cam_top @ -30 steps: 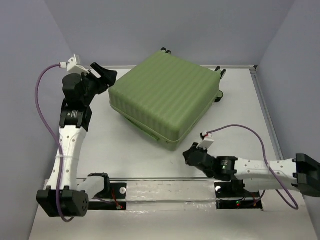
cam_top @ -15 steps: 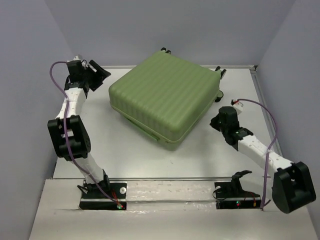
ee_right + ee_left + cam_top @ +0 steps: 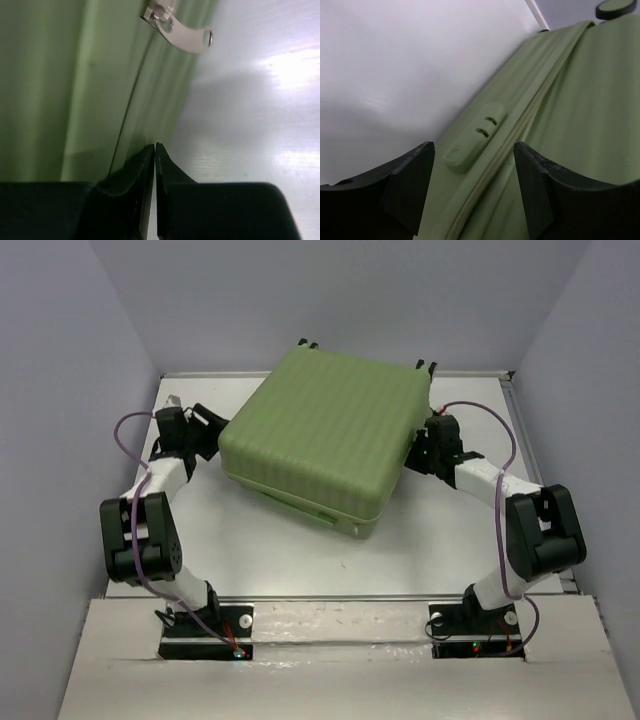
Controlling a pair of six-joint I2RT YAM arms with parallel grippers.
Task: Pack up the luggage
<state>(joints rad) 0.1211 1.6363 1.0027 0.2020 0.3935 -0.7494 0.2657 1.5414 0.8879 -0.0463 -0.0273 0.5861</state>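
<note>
Flanking the closed luggage (image 3: 320, 435), I am holding my left hand (image 3: 207, 422) spread wide at nine o'clock, right hand (image 3: 430, 445) pinched together, empty, at three; packing looks nearly finished.

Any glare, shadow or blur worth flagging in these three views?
Top external: even light, sharp, soft shadow beneath the light-green ribbed hard-shell suitcase. Left wrist: suitcase sharp, left gripper nearly black. Right wrist: bright glare on the white table, right gripper featureless black.

I am counting one luggage (image 3: 320, 435) lying on one counter (image 3: 250, 545), two arms, the left arm (image 3: 148, 535) at nine o'clock, the right arm (image 3: 540, 530) at three, and one metal zipper pull (image 3: 180, 32).
</note>
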